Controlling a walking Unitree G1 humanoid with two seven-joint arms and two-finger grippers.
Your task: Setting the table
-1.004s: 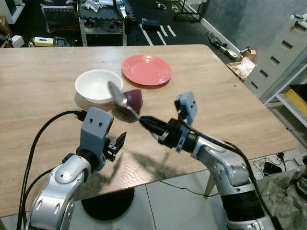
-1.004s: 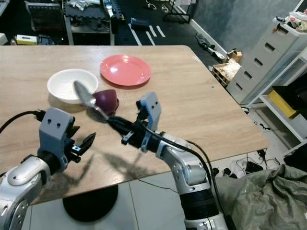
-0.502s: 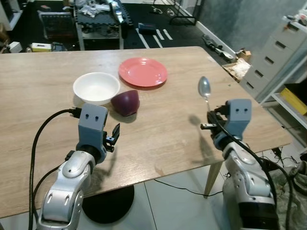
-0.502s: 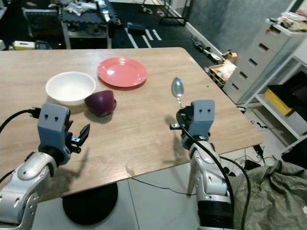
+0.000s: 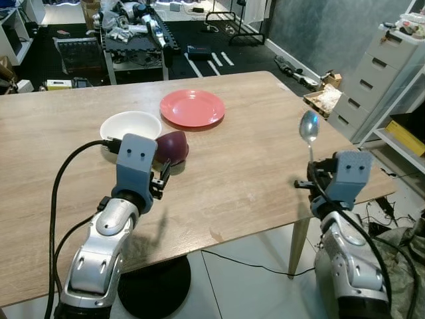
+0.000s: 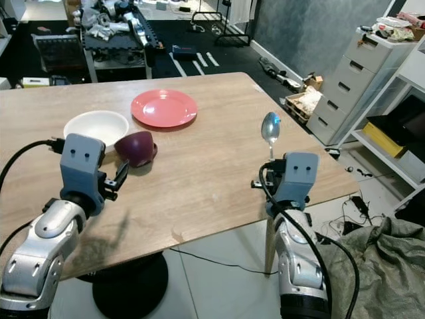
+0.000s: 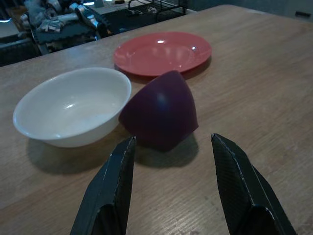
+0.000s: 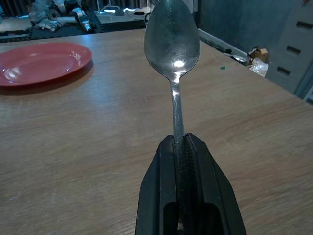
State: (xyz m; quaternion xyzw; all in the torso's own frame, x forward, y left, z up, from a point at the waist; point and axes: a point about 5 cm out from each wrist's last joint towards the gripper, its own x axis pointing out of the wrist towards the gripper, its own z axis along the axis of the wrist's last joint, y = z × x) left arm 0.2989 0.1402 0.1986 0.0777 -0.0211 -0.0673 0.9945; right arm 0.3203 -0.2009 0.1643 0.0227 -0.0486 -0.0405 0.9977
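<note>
A metal spoon (image 5: 309, 126) stands bowl-up above the table's right edge, and my right gripper (image 8: 179, 142) is shut on its handle. A pink plate (image 5: 192, 107) lies at the far middle of the wooden table (image 5: 252, 159). A white bowl (image 5: 130, 125) sits to its left, with a dark purple cup (image 5: 172, 145) tipped on its side touching the bowl. My left gripper (image 7: 171, 147) is open, low over the table just short of the purple cup (image 7: 161, 110); its fingers (image 7: 115, 176) straddle the line to it.
Grey drawers (image 5: 388, 73) and a shelf with a yellow item (image 5: 406, 136) stand to the right of the table. A cluttered rack (image 5: 133, 40) and boxes stand on the dark floor beyond the far edge. Cables lie on the tiled floor under the table (image 5: 252, 262).
My right arm has swung the spoon from over the purple cup out to the table's right edge, turning it upright. The left gripper has moved closer to the cup.
</note>
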